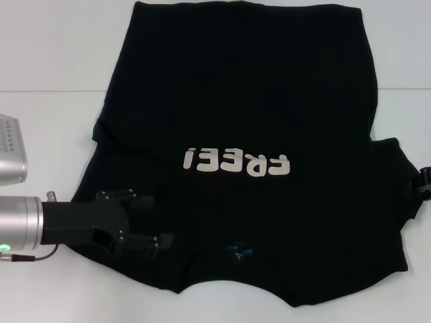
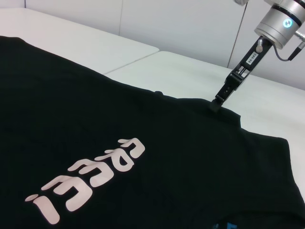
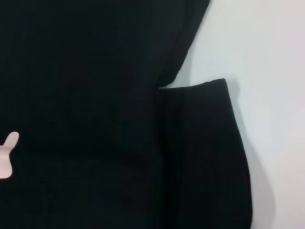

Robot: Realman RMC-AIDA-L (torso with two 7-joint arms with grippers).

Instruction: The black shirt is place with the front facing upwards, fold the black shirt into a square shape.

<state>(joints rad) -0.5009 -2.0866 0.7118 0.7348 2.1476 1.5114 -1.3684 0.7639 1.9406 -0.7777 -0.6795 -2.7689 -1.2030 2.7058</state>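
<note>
The black shirt lies spread flat on the white table, front up, with the cream "FREE!" lettering reading upside down in the head view. Its blue neck label sits at the near edge. My left gripper hovers above the shirt's near left shoulder, black against black cloth. My right gripper barely shows at the shirt's right sleeve. In the left wrist view the right gripper points down and its tip touches the sleeve's edge. The right wrist view shows that sleeve lying flat.
The silver box-like device at the far left is the wrist camera on my left arm. A seam runs across the table behind the shirt. Bare white surface lies to the right of the sleeve.
</note>
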